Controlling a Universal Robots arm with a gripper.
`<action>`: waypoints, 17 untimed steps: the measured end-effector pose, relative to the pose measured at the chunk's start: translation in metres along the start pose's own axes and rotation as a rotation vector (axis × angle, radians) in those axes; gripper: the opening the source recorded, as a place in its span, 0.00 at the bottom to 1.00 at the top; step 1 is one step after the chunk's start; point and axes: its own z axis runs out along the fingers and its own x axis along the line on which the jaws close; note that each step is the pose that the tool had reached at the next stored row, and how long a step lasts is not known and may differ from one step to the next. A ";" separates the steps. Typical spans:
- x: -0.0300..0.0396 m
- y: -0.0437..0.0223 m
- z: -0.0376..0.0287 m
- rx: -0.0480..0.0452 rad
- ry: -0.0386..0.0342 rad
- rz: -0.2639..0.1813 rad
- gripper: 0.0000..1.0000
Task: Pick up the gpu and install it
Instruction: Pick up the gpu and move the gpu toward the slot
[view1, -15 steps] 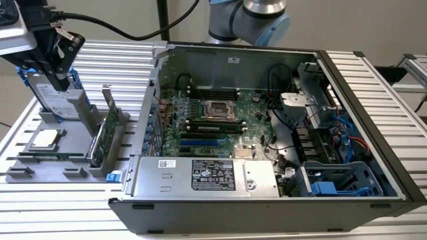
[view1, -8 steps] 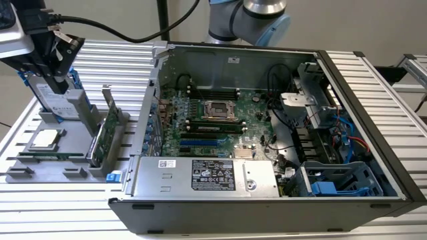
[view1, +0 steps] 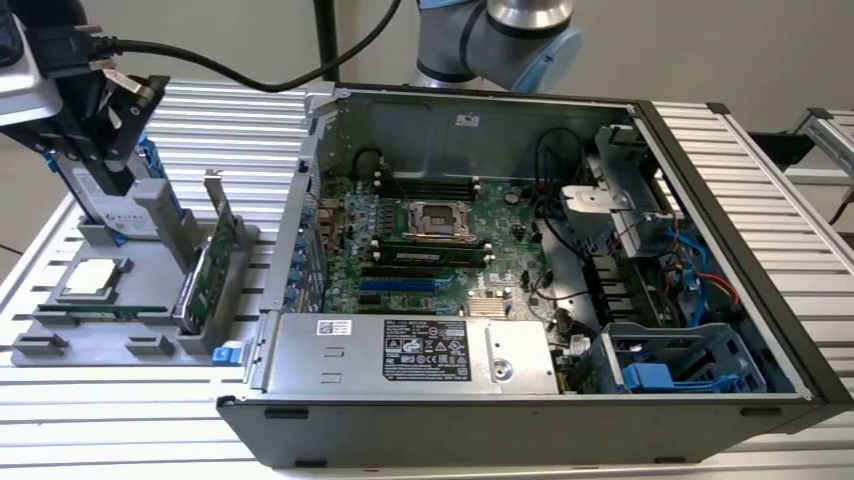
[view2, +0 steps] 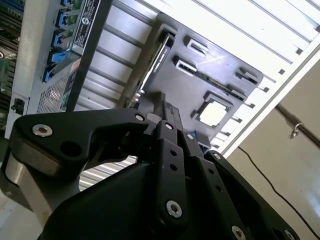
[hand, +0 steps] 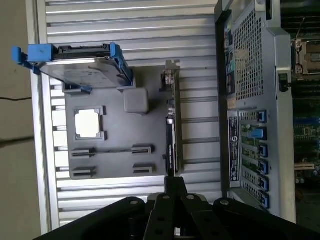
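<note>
One card to fetch: the gpu (hand: 170, 135) stands on edge in a slot of the grey parts tray (hand: 115, 135), just beside the open computer case (view1: 507, 440). My gripper (hand: 175, 184) hangs over the tray, jaws together, holding nothing. I judge the card stiff and fairly light but fragile. I'd pinch its upper edge mid-length, clear of bracket and connector.

Blue-railed hard drive (hand: 80, 70) stands in gray tray (hand: 115, 131).
</note>
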 end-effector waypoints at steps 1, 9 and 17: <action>-0.0002 -0.0010 0.0000 0.0000 0.0002 0.000 0.00; -0.0023 -0.0082 -0.0003 0.0002 0.0029 0.000 0.00; -0.0034 -0.0135 -0.0004 0.0003 0.0043 0.000 0.00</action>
